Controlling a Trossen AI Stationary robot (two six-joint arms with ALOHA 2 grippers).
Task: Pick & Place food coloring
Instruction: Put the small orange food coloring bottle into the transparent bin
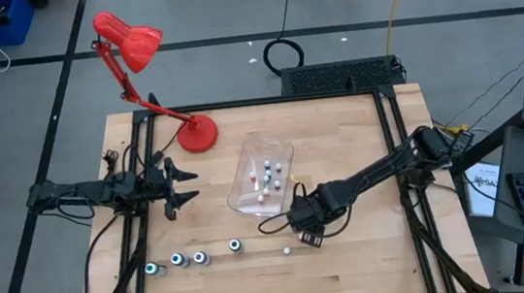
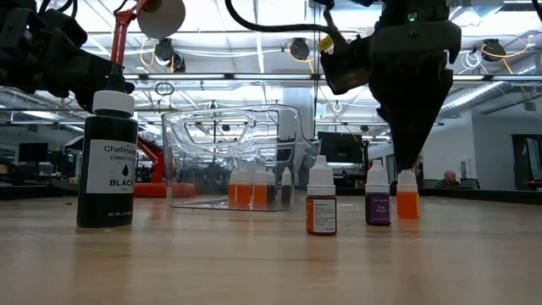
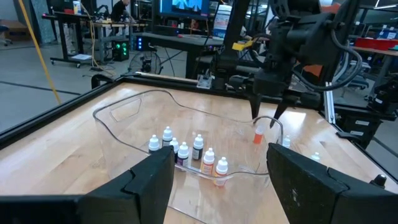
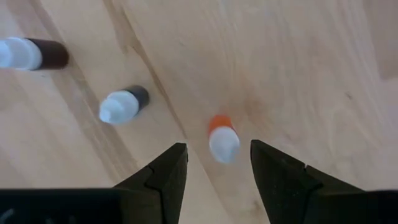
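Note:
My right gripper (image 4: 214, 163) is open and points straight down over a small orange bottle with a white top (image 4: 222, 140). The bottle stands upright on the table, just below the fingertips, untouched (image 2: 407, 202). In the high view this gripper (image 1: 309, 237) hides it. A purple bottle (image 2: 378, 202) and a brown one (image 2: 321, 202) stand close by. Several more small bottles stand inside the clear tub (image 1: 262, 174). Larger dark bottles with teal-white tops (image 1: 176, 261) stand in a row by the near edge. My left gripper (image 1: 188, 185) waits open, left of the tub.
A red desk lamp (image 1: 197, 134) stands on its round base at the far left of the table, behind the left gripper. One large black bottle (image 2: 107, 161) stands near the low camera. Bare wood lies right of the right gripper. A black frame runs along the table's sides.

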